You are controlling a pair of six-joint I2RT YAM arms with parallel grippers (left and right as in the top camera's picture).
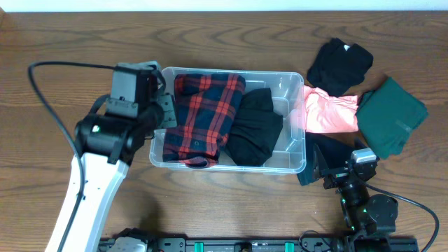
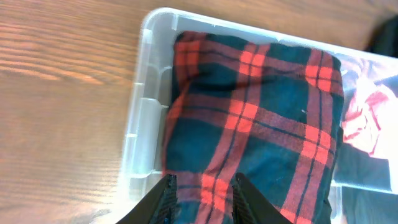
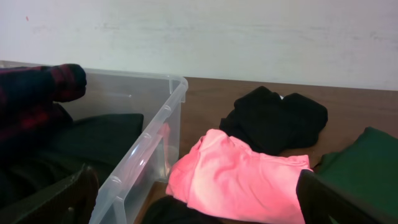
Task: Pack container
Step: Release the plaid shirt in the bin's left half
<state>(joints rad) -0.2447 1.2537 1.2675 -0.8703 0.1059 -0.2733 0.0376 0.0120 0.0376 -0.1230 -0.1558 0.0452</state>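
Note:
The clear container [image 1: 295, 78] stands mid-table. A folded red-and-dark plaid shirt [image 1: 203, 115] fills its left half and a black garment [image 1: 255, 129] lies beside it. My left gripper [image 1: 165, 112] hangs over the container's left end. In the left wrist view its jaws [image 2: 203, 193] stand slightly apart well above the plaid shirt [image 2: 261, 118], beside the container wall [image 2: 134, 124]. My right gripper [image 1: 323, 170] rests low at the container's right front corner. It is open wide [image 3: 196, 186], facing a pink garment [image 3: 242, 174] and the container's corner [image 3: 149, 149].
Loose clothes lie right of the container: the pink garment [image 1: 329, 112], a black one [image 1: 339, 64] behind it, a dark green one [image 1: 390, 115] at far right, and a dark piece [image 1: 329, 155] beside my right gripper. Bare wood shows left and front.

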